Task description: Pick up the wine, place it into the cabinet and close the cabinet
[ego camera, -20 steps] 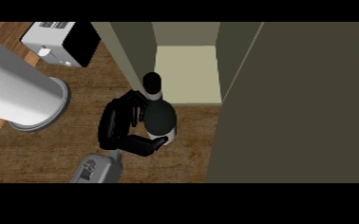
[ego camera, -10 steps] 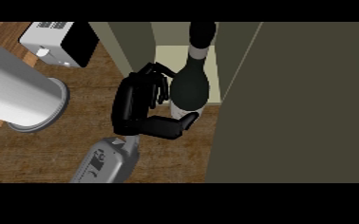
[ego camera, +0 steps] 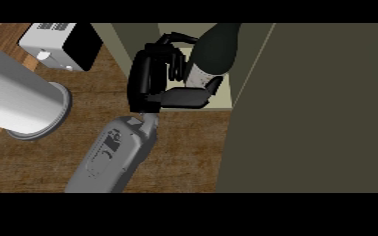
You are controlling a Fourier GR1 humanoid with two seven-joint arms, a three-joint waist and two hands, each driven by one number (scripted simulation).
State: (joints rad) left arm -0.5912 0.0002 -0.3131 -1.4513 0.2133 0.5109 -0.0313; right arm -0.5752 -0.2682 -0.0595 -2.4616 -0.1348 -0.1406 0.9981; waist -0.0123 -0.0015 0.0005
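Note:
The wine bottle (ego camera: pixel 215 49) is dark with a pale label and leans in the cabinet's opening, above the pale shelf (ego camera: pixel 219 103). My left hand (ego camera: pixel 151 77) is shut on it from the left, fingers over the far side and thumb under the near side. Its grey forearm (ego camera: pixel 114 155) comes in from the lower edge. The cabinet door (ego camera: pixel 310 110) stands open as a wide dark panel on the right. My right hand shows nowhere.
A large grey cylindrical pot (ego camera: pixel 26 102) stands at the left edge. A white and black appliance (ego camera: pixel 63 45) sits at the back left. The wooden counter (ego camera: pixel 184 150) runs up to the cabinet's front.
My left hand has carried the bottle up and away from me, from over the counter into the cabinet's opening. The forearm has stretched out further.

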